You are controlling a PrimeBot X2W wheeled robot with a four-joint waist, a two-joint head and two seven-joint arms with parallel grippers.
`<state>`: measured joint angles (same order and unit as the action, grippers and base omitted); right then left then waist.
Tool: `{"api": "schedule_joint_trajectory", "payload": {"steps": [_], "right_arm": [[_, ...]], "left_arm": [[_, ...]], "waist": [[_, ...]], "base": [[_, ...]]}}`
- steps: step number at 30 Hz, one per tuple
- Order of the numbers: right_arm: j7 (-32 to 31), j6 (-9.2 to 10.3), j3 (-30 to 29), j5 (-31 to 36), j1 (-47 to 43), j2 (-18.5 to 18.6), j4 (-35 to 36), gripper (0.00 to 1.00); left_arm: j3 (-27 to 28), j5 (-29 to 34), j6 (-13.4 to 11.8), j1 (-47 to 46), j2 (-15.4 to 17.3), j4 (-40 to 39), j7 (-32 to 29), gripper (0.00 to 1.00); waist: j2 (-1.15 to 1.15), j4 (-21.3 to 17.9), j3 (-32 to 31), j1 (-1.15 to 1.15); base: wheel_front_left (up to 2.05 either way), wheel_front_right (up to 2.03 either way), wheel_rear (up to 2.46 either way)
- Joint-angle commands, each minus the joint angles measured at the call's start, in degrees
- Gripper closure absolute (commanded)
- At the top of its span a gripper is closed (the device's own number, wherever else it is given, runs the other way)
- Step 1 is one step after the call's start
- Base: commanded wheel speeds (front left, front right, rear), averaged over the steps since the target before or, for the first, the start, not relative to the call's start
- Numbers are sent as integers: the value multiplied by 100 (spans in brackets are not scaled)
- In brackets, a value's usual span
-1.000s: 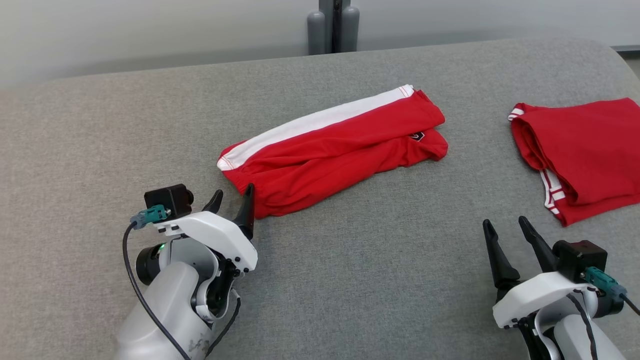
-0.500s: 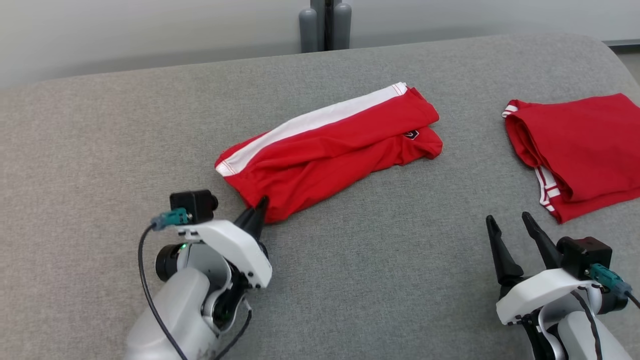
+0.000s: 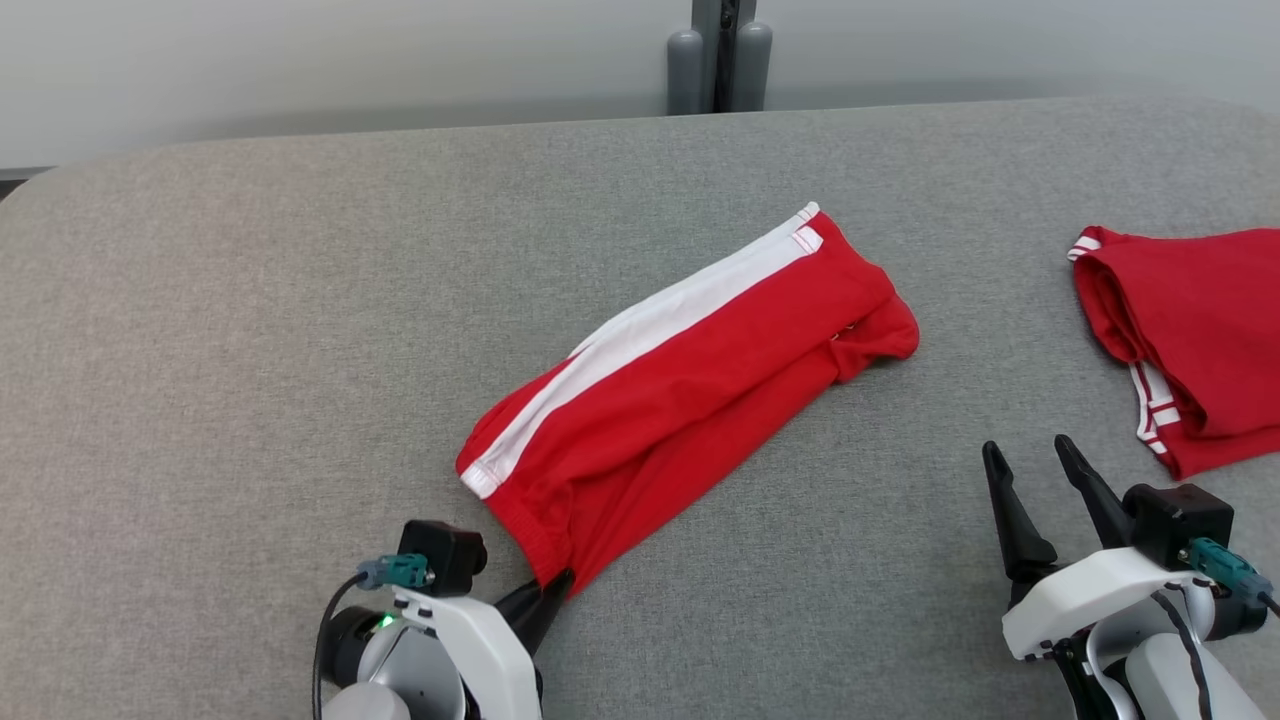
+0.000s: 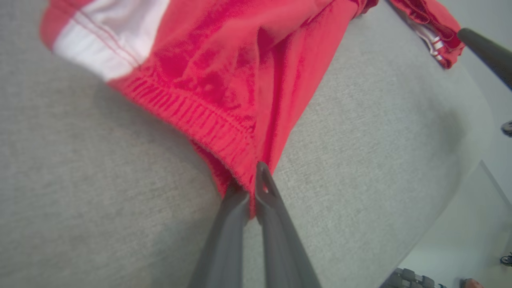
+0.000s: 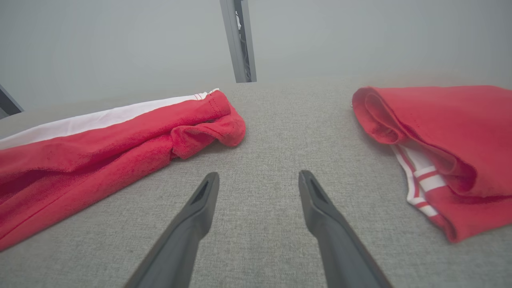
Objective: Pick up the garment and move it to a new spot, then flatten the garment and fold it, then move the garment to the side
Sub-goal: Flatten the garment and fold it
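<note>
Tightly closed on the waistband of the red shorts [image 3: 700, 370], the left gripper [image 3: 555, 583] sits at the front edge of the tabletop [image 3: 300, 300] — shorts angled toward centre. The right gripper [image 3: 1027, 447] stands open.

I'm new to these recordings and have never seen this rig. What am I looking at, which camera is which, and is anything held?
This is a wheeled robot with two arms, each ending in two long dark fingers. The wide picture comes from a camera on its head, looking down at a grey padded surface. The other two come from cameras on the wrists, each looking along that arm's own fingers.

Two things lie on the surface: red shorts with a white side stripe in the middle, and a second red garment, folded, off to the robot's right.

The left gripper is shut, pinching the near corner of the shorts by the elastic waistband. The left wrist view shows the cloth between its fingers. The right gripper is open and holds nothing.
</note>
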<state>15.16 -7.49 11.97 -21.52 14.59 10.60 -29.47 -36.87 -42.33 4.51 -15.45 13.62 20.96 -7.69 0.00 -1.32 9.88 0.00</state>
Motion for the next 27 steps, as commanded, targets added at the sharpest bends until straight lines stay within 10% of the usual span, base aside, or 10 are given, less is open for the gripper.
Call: {"api": "schedule_joint_trajectory", "payload": {"steps": [1, 4, 7, 27], "right_arm": [[8, -1, -11, -13, -33, 54, 12, 0], [7, -1, -23, -17, 2, 82, 10, 0], [7, -1, -26, -4, 11, 93, 15, 0], [7, -1, -5, -5, 107, 94, -22, 0]], "left_arm": [[-39, 56, -66, 112, 115, -122, -107, 100], [-72, 114, -260, 251, 247, -422, -294, 100], [108, 136, -599, 347, 280, -700, -167, 0], [1484, -265, -1760, 207, 402, -1455, 432, 0]], "waist": [[0, 40, 21, 0], [0, 92, 49, 0], [0, 117, 65, 0], [0, 23, 245, 0]], "base": [[0, 0, 0], [0, 0, 0], [0, 0, 0], [0, 0, 0]]}}
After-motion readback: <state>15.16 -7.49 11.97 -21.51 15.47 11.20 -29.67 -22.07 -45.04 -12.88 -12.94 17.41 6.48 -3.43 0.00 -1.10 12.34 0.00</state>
